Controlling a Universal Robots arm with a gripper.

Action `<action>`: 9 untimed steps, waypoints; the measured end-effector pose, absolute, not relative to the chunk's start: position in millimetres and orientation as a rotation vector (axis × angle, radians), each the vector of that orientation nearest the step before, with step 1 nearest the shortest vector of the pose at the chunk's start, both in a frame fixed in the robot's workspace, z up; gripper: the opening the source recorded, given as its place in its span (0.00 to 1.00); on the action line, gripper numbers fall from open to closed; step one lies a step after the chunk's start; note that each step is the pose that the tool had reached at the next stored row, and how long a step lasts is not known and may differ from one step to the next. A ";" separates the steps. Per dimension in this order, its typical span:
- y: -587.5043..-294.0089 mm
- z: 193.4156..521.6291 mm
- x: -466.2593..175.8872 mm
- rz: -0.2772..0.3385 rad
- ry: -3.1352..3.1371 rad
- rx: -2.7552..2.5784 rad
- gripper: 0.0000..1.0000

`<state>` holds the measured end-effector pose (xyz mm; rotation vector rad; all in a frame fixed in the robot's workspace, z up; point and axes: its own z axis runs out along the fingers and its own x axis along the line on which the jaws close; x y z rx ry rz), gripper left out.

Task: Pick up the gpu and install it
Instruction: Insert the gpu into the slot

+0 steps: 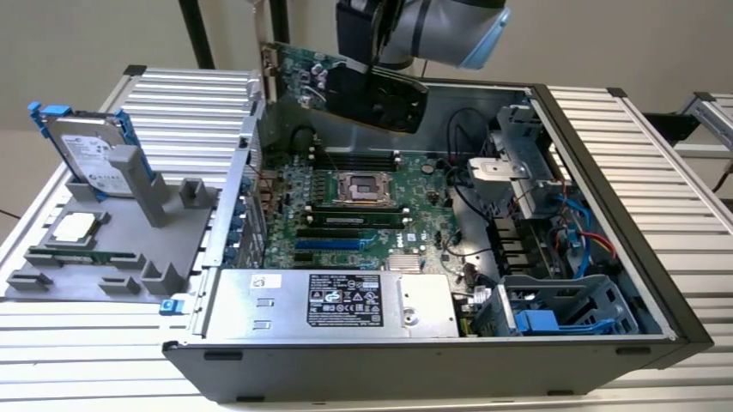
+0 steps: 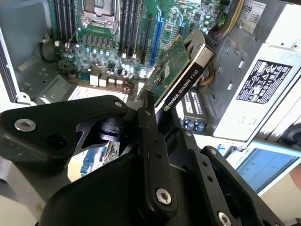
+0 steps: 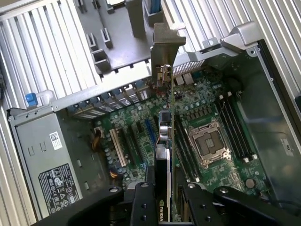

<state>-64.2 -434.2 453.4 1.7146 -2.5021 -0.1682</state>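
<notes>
The gripper (image 3: 163, 179) pinches the gpu (image 1: 338, 81) between its jaws, holding it in the air over the far part of the motherboard (image 1: 332, 232) inside the open computer case (image 1: 606, 197). The pickup is done; the card is not yet seated.

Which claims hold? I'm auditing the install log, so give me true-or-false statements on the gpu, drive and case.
The gripper holds the gpu. True.
The gpu is seated in a slot. False: it hangs above the motherboard, unseated.
The drive stands in the grey holder outside the case. True.
The case is closed. False: it lies open, with the motherboard exposed.
</notes>
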 end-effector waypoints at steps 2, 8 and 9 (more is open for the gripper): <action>-434.2 453.4 -63.9 -0.167 -2.489 1.732 0.00; -434.2 453.4 -63.3 -0.163 -2.442 1.793 0.00; -434.2 453.4 -63.3 -0.162 -2.433 1.805 0.00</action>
